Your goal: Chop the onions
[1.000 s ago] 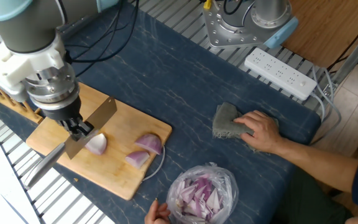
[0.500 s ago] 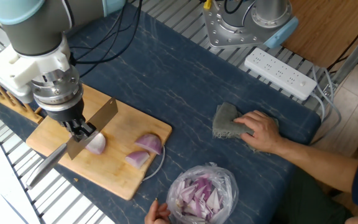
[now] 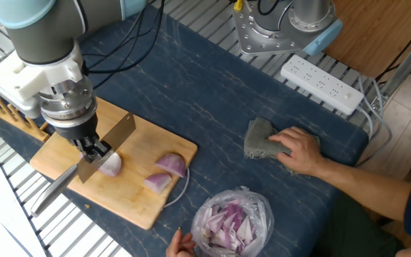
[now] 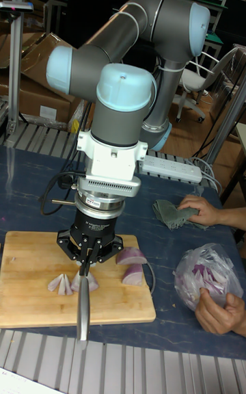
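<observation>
My gripper [image 3: 91, 148] [image 4: 85, 265] is shut on a knife [image 3: 107, 146] [image 4: 83, 305] whose broad blade is held edge-down over a wooden cutting board [image 3: 130, 201] [image 4: 27, 257]. The blade rests against a small onion wedge [image 3: 110, 165] [image 4: 90, 283]. In the tall fixed view a second wedge [image 4: 60, 283] lies on the knife's other side; the blade hides it in the fixed view. Two larger purple-skinned onion pieces [image 3: 171, 164] [image 3: 158, 182] lie further right on the board, also seen as pieces [image 4: 130, 256] [image 4: 135, 275].
A clear plastic bag of chopped onion bits [image 3: 232, 221] [image 4: 205, 274] sits off the board, held by a person's hand [image 3: 180, 244]. Their other hand [image 3: 302, 151] presses a grey cloth [image 3: 259, 141]. A power strip [image 3: 323, 84] lies behind; a wooden rack [image 3: 6, 114] stands at the left.
The arm and knife have barely moved. The onion pieces and the person's hands have stayed put.
</observation>
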Available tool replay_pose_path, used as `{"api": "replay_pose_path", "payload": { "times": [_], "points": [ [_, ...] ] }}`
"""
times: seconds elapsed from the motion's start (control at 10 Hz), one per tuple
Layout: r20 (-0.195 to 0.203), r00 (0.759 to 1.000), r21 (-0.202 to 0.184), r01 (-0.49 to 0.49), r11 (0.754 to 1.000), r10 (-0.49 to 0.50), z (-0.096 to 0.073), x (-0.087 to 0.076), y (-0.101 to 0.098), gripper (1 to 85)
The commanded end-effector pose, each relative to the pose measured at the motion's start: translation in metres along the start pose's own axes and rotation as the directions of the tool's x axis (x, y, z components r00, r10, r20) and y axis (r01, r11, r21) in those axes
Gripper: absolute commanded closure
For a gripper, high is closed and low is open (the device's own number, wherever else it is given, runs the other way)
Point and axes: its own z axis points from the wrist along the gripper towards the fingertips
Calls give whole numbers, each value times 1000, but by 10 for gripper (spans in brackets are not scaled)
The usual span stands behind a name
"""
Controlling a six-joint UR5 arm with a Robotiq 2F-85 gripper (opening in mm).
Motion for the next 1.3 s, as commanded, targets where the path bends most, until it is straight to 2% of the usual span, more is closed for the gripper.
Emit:
{"api": "replay_pose_path", "payload": {
  "times": [0.0,0.3,0.5,0.7,1.0,1.2],
  "points": [
    [8,1000,-16,-6,1000,6,1,-3,3,840],
    [22,1000,-15,9,1000,-9,10,-5,-2,840],
    [29,999,-28,19,999,-18,14,-3,-4,840],
    [35,999,-15,19,1000,-18,17,-5,-3,840],
    [66,998,0,13,1000,-13,34,-15,-1,840],
    [60,998,0,22,1000,-22,28,-15,-4,840]
  ]
}}
